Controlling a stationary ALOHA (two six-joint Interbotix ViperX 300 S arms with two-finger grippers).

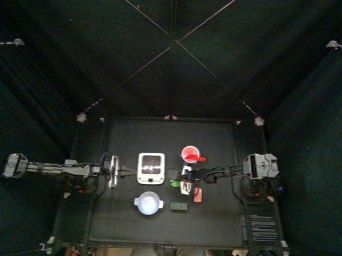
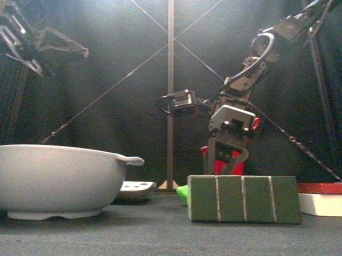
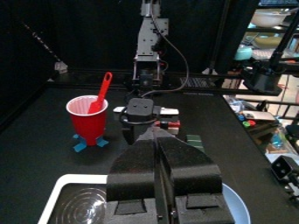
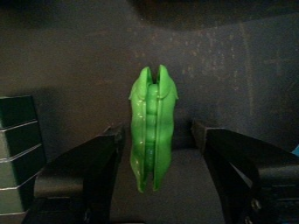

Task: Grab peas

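So the peas (image 4: pixel 149 127) sit upright between the right gripper (image 4: pixel 156 153)'s open jaws, low over the black table (image 1: pixel 120 135) beside the dark green block (image 2: pixel 243 199). No readable writing anywhere. Left gripper (image 3: pixel 162 197) is closed, holding nothing, above the white bowl (image 2: pixel 56 178). Black curtains all round.

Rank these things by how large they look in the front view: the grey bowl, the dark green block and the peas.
1. Grey bowl, largest.
2. Dark green block.
3. Peas, smallest; only a small bright green bit shows beside the block.
Bowl and block stand nearest the camera, so real sizes are unsure.
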